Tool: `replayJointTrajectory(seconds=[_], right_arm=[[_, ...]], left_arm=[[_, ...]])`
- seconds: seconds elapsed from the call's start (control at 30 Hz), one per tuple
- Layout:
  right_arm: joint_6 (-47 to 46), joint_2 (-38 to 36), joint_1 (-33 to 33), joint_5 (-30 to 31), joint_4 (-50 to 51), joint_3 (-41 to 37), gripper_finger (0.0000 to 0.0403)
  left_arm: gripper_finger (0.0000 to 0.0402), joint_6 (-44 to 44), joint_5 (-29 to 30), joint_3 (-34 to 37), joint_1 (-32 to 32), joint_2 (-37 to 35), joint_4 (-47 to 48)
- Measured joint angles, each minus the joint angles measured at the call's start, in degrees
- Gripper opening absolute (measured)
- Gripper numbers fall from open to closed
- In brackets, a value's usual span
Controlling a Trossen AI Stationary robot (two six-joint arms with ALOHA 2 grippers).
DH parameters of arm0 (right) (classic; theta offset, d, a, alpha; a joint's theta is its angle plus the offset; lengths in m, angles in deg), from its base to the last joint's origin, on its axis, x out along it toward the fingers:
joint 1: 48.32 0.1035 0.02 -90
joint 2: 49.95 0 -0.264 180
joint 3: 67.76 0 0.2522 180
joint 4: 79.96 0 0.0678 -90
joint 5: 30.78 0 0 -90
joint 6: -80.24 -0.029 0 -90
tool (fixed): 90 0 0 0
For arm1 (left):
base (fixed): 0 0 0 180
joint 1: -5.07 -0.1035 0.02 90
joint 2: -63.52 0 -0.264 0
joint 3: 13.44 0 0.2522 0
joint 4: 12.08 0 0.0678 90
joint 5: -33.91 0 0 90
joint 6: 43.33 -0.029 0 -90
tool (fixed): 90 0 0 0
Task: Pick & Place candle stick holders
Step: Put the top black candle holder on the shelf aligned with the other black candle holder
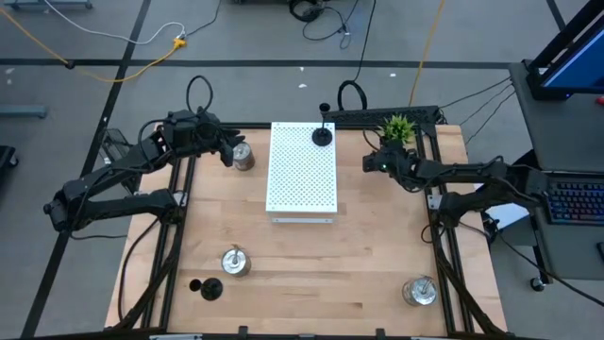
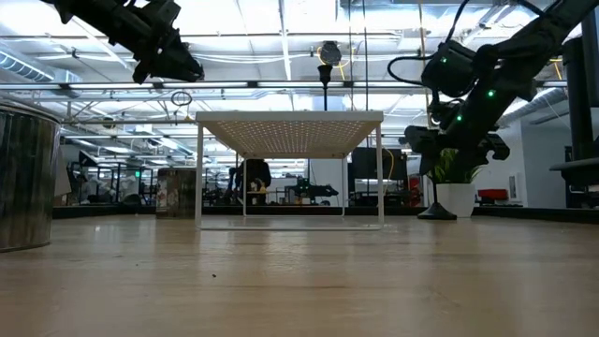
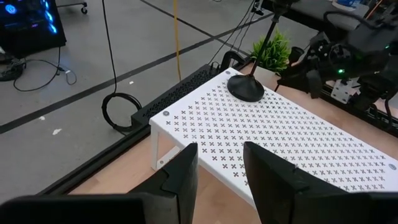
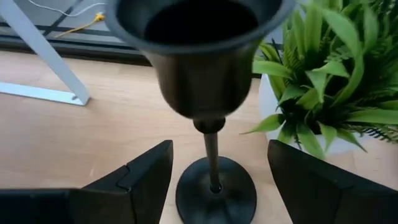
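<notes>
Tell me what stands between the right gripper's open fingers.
A black candle stick holder stands upright on the wood between the right gripper's open fingers, apart from both, beside the potted plant. The right wrist view shows it.

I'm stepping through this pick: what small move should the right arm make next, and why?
Probably ease the right gripper forward and close on the stem of the black holder. Its fingers stand open to either side of the stem without touching it, and the holder stands upright on the table beside the plant. The left gripper waits by the board.
</notes>
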Motion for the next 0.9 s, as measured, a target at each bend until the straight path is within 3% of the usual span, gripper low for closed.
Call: replayJointTrajectory(seconds=[0.47,0.9], right_arm=[[-0.6,5.3,-0.6,1.8,-3.9,0.0,0.0241],[-0.2,6.2,-1.1,3.2,-5.2,0.0,0.0102]], left_arm=[[0.0134,-0.8,-0.1,0.0,0.0,0.0,0.0],[0.0134,-1.5,-0.1,0.0,0.0,0.0,0.0]])
